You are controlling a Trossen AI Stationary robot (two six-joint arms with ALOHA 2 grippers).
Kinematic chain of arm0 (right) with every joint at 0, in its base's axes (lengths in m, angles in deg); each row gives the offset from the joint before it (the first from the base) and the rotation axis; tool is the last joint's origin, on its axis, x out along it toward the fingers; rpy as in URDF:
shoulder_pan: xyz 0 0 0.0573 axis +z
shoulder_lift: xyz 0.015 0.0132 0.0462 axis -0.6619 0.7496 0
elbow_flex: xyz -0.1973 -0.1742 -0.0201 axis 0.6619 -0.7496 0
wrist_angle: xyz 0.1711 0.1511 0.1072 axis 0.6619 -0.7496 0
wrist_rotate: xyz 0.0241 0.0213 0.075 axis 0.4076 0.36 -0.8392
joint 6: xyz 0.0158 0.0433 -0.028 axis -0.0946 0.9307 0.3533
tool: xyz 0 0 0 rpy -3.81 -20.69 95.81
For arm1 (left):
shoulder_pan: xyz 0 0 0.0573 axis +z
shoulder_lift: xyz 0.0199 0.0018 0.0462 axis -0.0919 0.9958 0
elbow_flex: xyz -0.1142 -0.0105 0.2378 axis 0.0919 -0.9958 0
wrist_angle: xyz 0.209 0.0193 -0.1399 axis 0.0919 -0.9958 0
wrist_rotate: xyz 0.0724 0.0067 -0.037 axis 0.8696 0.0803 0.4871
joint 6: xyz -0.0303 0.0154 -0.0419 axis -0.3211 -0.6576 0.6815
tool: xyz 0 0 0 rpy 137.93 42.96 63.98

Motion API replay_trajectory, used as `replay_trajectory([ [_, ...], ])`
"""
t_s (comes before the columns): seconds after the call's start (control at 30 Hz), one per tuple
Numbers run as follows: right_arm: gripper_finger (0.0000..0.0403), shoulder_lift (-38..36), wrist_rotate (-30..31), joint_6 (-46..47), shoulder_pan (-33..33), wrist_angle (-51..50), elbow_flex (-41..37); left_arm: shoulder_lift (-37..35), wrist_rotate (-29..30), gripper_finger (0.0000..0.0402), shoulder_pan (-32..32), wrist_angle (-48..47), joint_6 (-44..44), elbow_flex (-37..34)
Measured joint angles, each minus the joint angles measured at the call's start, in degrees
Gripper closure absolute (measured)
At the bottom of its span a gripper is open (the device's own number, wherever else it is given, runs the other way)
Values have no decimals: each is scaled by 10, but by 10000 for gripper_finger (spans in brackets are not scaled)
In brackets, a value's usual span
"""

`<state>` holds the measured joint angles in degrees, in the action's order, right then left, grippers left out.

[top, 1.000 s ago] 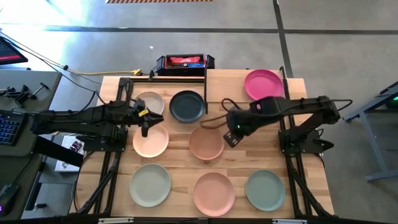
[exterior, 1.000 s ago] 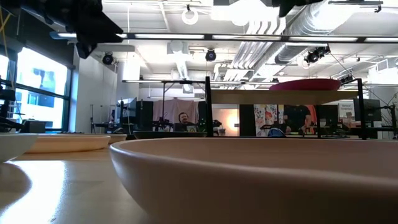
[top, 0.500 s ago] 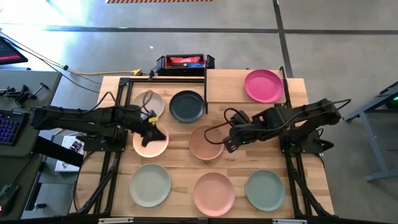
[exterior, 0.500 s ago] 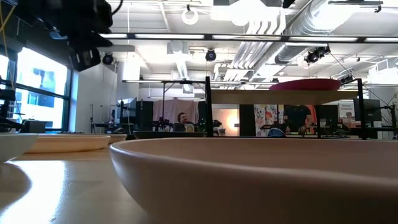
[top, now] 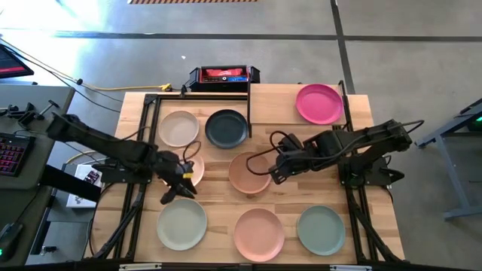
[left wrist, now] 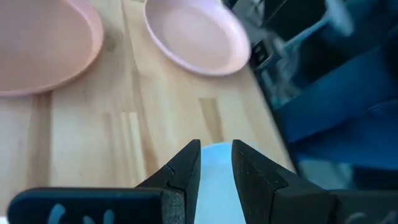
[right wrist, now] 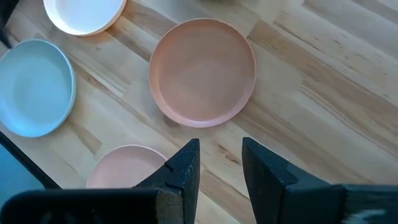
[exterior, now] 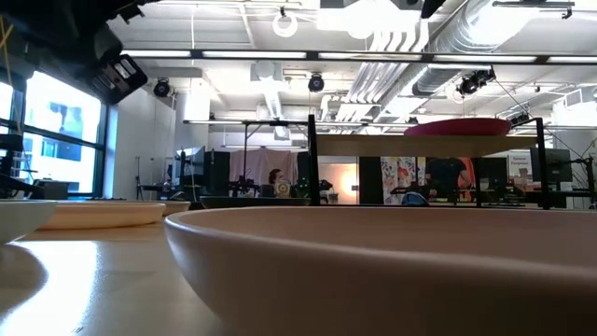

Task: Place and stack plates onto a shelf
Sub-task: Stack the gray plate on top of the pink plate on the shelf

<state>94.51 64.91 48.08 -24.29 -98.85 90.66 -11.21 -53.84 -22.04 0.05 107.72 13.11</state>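
Seven plates lie flat on the plank table: cream (top: 179,128), dark slate (top: 227,128), peach (top: 188,170), tan (top: 250,172), pale green (top: 181,223), salmon (top: 259,234) and sage (top: 321,229). The magenta plate (top: 319,103) rests on the shelf (top: 279,105) at the far right. My left gripper (top: 173,191) hovers open between the peach and pale green plates, part of the pale green plate (left wrist: 217,186) showing under its fingers. My right gripper (top: 276,175) hangs open over the tan plate's right rim (right wrist: 242,93), holding nothing.
A red-and-black box (top: 224,75) sits at the table's far edge. Black frame rails (top: 139,196) run down both table sides. A desk with a keyboard (top: 11,150) stands left of the table. Bare wood lies between the plate rows.
My left gripper has swung from between the cream and peach plates toward the near edge, sinking and turning as it went, and now hangs past the peach plate. My right gripper shifted slightly toward the near edge, rolled a little, then stayed still. No plate has moved.
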Motion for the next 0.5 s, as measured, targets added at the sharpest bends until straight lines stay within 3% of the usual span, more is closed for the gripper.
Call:
replay_trajectory([
  [0.13,307,0,9,0,4,0,0,35,38,322,-20,-1,-40,0],
  [0.5,307,0,10,-22,5,0,0,138,40,322,-43,0,-67,0],
])
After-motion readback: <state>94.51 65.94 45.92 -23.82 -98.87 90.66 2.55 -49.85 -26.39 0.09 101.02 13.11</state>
